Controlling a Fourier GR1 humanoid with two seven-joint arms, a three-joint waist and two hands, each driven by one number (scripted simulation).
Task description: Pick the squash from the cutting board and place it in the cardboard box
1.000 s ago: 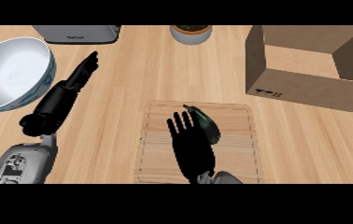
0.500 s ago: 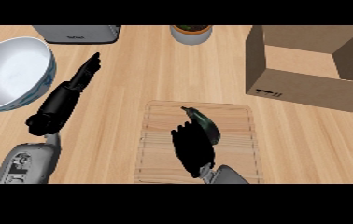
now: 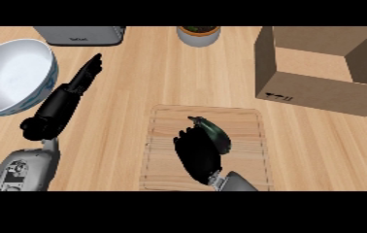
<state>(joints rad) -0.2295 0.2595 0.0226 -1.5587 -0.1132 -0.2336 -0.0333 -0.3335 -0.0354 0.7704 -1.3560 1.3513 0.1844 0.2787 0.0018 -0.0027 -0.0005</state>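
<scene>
While my right hand [image 3: 195,152] lies over the cutting board [image 3: 247,125], I see its fingers curled around the dark green squash [image 3: 216,134], which rests on the board's middle. My left hand [image 3: 80,79] stays out of it, fingers straight, stretched along the counter [image 3: 158,76] beside the white bowl [image 3: 25,72]. The cardboard box [image 3: 315,67] stands open at the far right, well apart from the board.

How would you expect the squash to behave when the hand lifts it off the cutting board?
The squash looks rounded and elongated, so it may roll on the flat cutting board. Its glossy dark skin could be slippery under the right hand.
</scene>
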